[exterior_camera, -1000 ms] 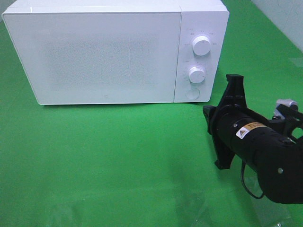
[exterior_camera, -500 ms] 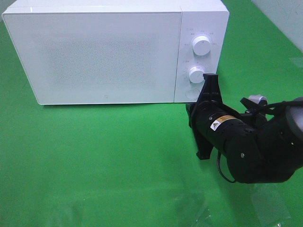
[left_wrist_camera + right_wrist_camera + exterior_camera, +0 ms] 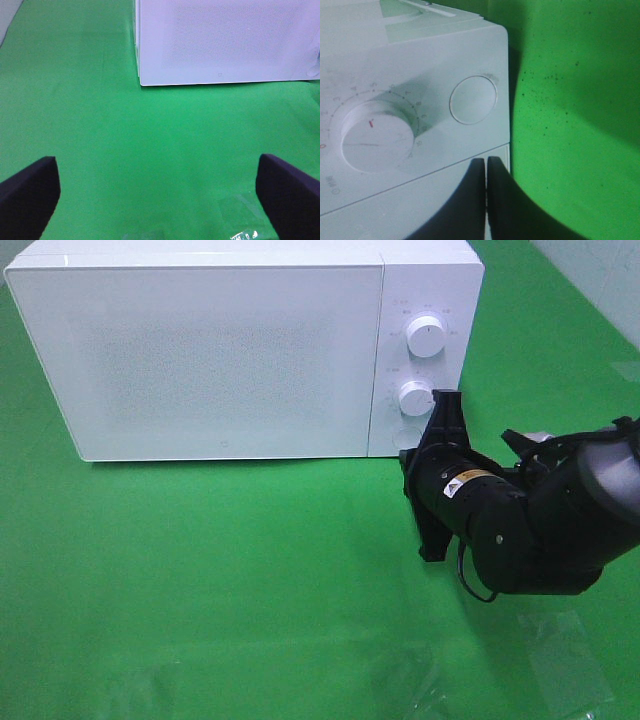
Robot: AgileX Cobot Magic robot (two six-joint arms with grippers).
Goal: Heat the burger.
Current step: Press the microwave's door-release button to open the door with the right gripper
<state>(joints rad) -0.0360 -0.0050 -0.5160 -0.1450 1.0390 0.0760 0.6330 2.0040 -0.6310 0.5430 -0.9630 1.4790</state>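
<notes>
If pushed ahead on the present line, likely to land the clenched tips of the right gripper on the seam beside the round button rather than on it; no release of the door to be expected then.

Further risks, as judged:
- brushing the lower knob just beside the button and altering its setting;
- shoving the microwave backward over the green cloth under a hard press, with nothing visible to brace it;
- catching the arm with the door on springing open, given the arm's station at centre right of the overhead frame, close before the microwave's right end.

Recorded left gripper released, jaws wide apart, grasping nothing, over the cloth well short of the microwave.

Found no burger in any view; cannot tell whether behind the shut, frosted door.

Surface: cloth flat, unmarked apart from dark specks beside the microwave; clear crinkled film at lower right of the overhead frame, a possible snag for a low arm.

Room: pale wall at upper right corner; nothing else visible.
</notes>
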